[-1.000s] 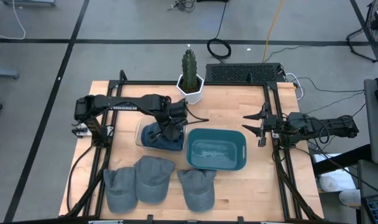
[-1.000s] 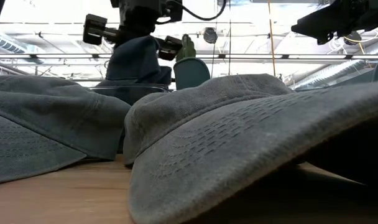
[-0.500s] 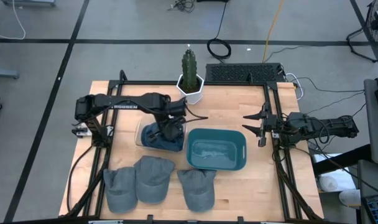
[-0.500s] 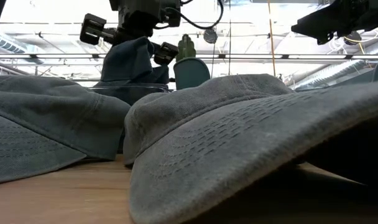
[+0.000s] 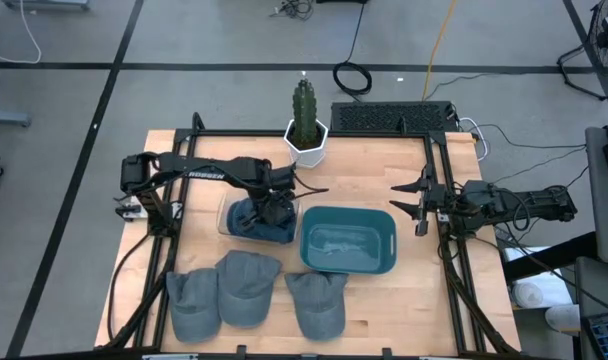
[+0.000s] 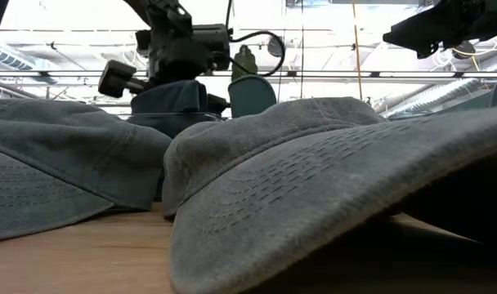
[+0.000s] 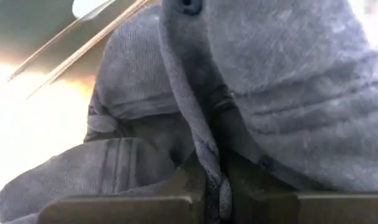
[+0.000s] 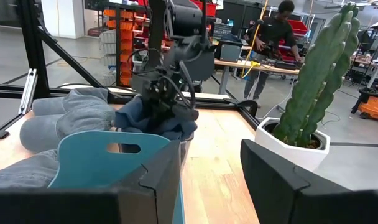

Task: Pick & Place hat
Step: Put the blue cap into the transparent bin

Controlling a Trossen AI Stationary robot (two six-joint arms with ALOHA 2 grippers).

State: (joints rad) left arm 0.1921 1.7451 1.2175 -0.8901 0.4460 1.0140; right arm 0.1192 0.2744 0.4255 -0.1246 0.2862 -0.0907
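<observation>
Teal bin [image 5: 347, 240] near the middle of the desk [image 5: 384, 310], looking bare inside from above. Just beside it, toward the left arm, a clear tub [image 5: 225, 215] with a dark blue hat [image 5: 259, 221] bunched up in it, the cloth spilling over the rim on the bin side. White pot [image 5: 307, 141] at the far edge of the desk, holding a tall green cactus [image 5: 304, 107].

Left pincer [image 5: 275, 205] down over the clear tub, right on top of the dark blue hat, clenched on a fold of its cloth [image 7: 204, 149]; in the left wrist view a ridge of the fabric pinched between the two dark fingers [image 7: 120, 208], the rest of the hat bulging up ahead of them. From desk level, hat [image 6: 171, 102] sitting low beneath the arm, not raised clear of the tub.

Three grey hats in a row along the near edge of the desk: one [image 5: 192, 298] outermost, one [image 5: 246, 284] overlapping it, one [image 5: 317, 299] just in front of the teal bin.

Right pincer [image 5: 412, 204] hovering off to the far side of the bin, well apart from every hat, fingers released with nothing between them.
</observation>
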